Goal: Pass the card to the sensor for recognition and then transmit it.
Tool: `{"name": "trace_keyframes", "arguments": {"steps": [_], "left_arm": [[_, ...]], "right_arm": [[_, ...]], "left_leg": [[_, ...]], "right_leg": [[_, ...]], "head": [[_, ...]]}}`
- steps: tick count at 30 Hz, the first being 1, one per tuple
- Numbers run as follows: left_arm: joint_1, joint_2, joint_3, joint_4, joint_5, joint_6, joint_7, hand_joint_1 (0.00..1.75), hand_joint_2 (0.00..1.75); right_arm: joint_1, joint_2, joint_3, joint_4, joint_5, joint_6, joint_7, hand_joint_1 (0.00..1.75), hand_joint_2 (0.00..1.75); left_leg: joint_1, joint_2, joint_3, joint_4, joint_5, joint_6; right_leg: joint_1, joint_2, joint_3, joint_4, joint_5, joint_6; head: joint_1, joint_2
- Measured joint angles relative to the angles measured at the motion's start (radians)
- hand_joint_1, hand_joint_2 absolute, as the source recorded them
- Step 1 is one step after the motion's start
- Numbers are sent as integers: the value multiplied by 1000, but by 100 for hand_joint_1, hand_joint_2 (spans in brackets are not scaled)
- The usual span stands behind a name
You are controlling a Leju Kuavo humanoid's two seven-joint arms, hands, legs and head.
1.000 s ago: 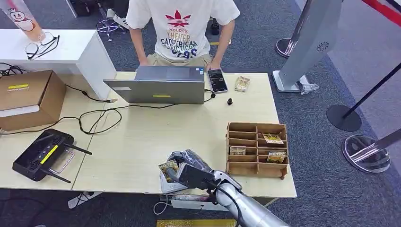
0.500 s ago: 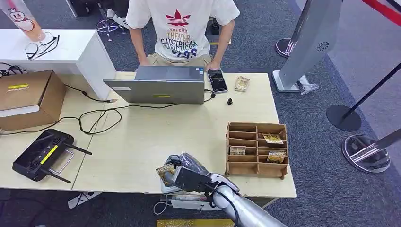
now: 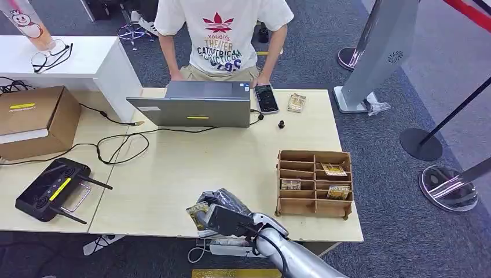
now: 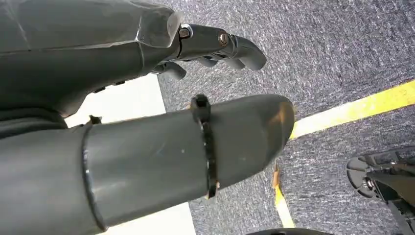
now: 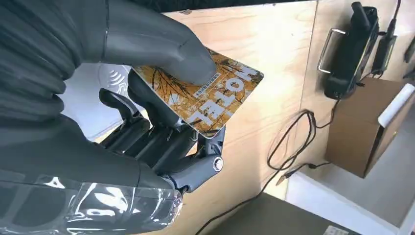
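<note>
Pale wooden counter (image 3: 173,174) under the head view, grey carpet round it. At its near edge the right hand (image 3: 223,211) pinches an orange patterned plastic card (image 5: 210,98) between thumb and fingers, the card's long axis jutting out past the fingertips. Directly beneath the hand lies a white flat sensor pad (image 5: 93,98), so the card sits just over it. The left hand (image 4: 147,112) hangs over carpet, fingers loosely curled, holding nothing. Right of the hand stands a brown wooden compartment box (image 3: 314,182); a person (image 3: 223,35) sits across.

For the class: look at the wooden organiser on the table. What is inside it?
The wooden organiser holds three cards in separate compartments; the other compartments look empty. Card details are too small to read.
</note>
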Motion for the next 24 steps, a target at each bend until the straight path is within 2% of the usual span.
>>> {"name": "trace_keyframes", "arguments": {"steps": [6,24], "left_arm": [[0,8,0,0,-2,-20,-10,0,0],[-1,4,0,0,-20,-2,0,0,0]], "right_arm": [[-7,14,0,32,0,-18,-3,175,175],[-33,27,-4,141,-32,-37,-3,175,175]], "left_leg": [[0,0,0,0,0,0],[0,0,0,0,0,0]], "right_leg": [[0,0,0,0,0,0],[0,0,0,0,0,0]], "head": [[0,0],[0,0]]}}
